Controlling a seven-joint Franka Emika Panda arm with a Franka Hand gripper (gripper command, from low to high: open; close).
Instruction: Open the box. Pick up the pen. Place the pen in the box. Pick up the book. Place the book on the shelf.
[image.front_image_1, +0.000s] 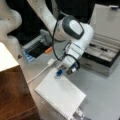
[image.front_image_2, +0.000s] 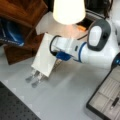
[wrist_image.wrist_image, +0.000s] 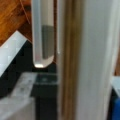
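The pincer (image.front_image_1: 65, 72) is clamping the book (image.front_image_1: 60, 93) at its edge, tilting it above the counter (image.front_image_1: 102, 92) at lower centre. It is looking stiff, light and thin. The box (image.front_image_1: 105, 53) is standing open at right, holding the pen (image.front_image_2: 115, 102).

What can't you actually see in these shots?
Gripper: one finger hidden behind the book it holds in a front view; the rest is mostly in plain view.
Wrist view: the book hides the second finger.
Pen in the open box: blurred in both front views.
Shelf: cut off by a front view's left edge.
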